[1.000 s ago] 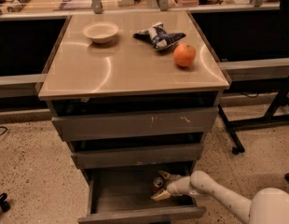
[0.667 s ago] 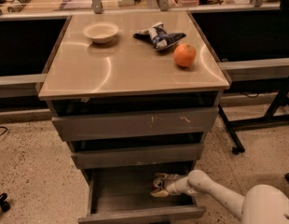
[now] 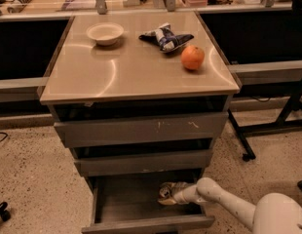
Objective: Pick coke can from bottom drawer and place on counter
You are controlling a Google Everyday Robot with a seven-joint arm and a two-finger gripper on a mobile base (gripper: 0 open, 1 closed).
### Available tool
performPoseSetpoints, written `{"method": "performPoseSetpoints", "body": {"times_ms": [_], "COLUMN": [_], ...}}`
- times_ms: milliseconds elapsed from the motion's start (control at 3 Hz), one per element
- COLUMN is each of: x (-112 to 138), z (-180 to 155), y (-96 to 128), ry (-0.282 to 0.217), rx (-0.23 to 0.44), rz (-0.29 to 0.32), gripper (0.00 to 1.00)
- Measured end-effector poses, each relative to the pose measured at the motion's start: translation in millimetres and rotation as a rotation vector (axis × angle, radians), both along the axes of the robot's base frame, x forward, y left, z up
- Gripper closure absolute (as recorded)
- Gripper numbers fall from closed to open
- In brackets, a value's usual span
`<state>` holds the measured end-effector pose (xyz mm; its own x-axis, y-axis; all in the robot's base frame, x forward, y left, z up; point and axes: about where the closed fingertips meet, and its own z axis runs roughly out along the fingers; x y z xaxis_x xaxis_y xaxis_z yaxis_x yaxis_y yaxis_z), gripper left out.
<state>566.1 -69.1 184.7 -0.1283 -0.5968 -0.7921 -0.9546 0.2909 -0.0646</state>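
Note:
The bottom drawer (image 3: 141, 223) is pulled open below two closed grey drawers. My gripper (image 3: 168, 195) is reaching into it from the right, low over the drawer floor on its right side. The coke can (image 3: 165, 191) lies at the gripper's tip with its round silver top facing the camera. Its body is mostly hidden by the gripper. The can rests in the drawer and is not lifted. The beige counter (image 3: 122, 72) is the cabinet's top, well above the gripper.
On the counter are a white bowl (image 3: 105, 33), a crumpled dark snack bag (image 3: 165, 37) and an orange (image 3: 192, 57). The two upper drawers (image 3: 141, 129) overhang the open drawer. A black table leg (image 3: 241, 140) stands to the right on the speckled floor.
My gripper has crept very slightly left, deeper into the drawer, and stays at the can. Nothing else has moved.

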Motion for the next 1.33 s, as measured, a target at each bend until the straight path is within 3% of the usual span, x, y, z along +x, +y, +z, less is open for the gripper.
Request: {"method": "performPoseSetpoints", "body": {"times_ms": [333, 667, 1333], "x": [-8, -24, -41], "z": [14, 47, 155], "y": [3, 4, 2], "ry": [-0.007, -0.011, -0.012], "rx": [0.024, 0.058, 0.035], "rz": [0.018, 0.043, 0.061], "gripper": [1.0, 1.0, 1.0]}}
